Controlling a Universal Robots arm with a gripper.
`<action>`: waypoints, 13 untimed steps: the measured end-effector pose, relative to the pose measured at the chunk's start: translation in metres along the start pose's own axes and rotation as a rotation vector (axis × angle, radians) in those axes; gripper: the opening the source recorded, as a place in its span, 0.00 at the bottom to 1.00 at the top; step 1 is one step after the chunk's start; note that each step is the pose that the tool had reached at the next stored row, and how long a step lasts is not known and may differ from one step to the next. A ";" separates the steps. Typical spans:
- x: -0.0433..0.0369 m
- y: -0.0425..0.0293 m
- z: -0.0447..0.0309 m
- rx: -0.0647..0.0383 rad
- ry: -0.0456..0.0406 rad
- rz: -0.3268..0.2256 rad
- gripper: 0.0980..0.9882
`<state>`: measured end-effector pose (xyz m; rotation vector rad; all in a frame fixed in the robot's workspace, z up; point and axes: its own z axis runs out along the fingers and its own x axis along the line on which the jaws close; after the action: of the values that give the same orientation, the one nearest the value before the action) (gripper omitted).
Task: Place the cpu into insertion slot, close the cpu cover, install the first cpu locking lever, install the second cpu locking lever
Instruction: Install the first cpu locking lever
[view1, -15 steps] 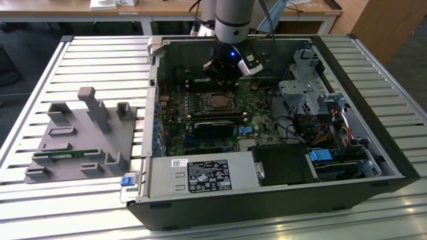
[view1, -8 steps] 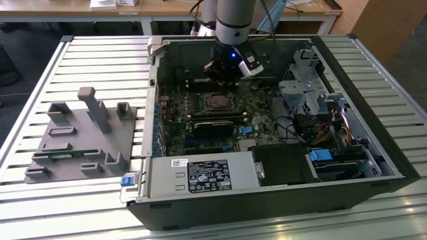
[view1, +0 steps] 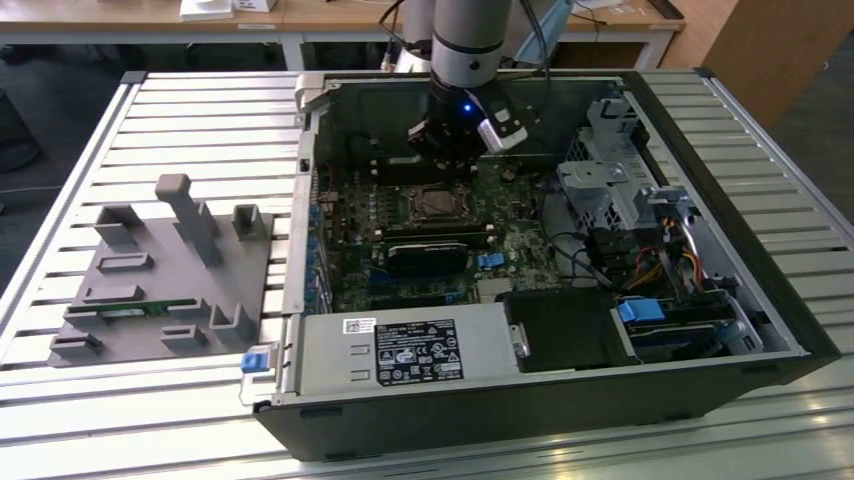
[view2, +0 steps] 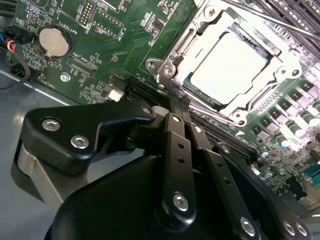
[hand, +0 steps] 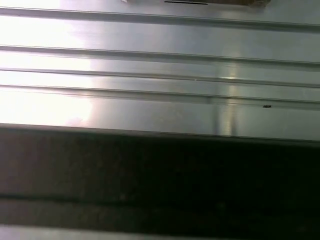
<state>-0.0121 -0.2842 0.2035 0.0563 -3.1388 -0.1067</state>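
**CPU seated in socket, cover down; gripper fingers closed and empty above the board**

In the second wrist view the cpu (view2: 227, 67), a pale silver square, lies inside the insertion slot (view2: 176, 54) on the green motherboard (view2: 120, 45). The cpu cover (view2: 260, 102), a silvery frame, lies flat around the chip, its window showing the metal top. In the exterior view the socket sits near the middle of the board (view1: 430, 204), inside the open computer case (view1: 747, 290).

The gripper (view2: 177, 102) has its black fingers drawn together with nothing between them, their tips just beside the socket's corner. In the exterior view the gripper (view1: 447, 150) hangs over the board beyond the socket.

Writing: white component lettering is printed on the board beside the coin battery (view2: 52, 41); I do not read it off. A black-and-white label (view1: 416, 352) covers the power supply; its text is too small to read.

A grey fixture block (view1: 167, 280) stands on the slatted table (view1: 174, 120), at the exterior view's left.
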 end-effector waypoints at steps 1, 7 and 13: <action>0.0000 0.0000 0.0000 0.003 0.0001 0.000 0.01; 0.0001 -0.0003 0.0031 0.017 0.0009 0.000 0.01; 0.0001 -0.0004 0.0069 0.026 0.0015 0.000 0.01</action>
<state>-0.0122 -0.2842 0.1966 0.0563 -3.1390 -0.0657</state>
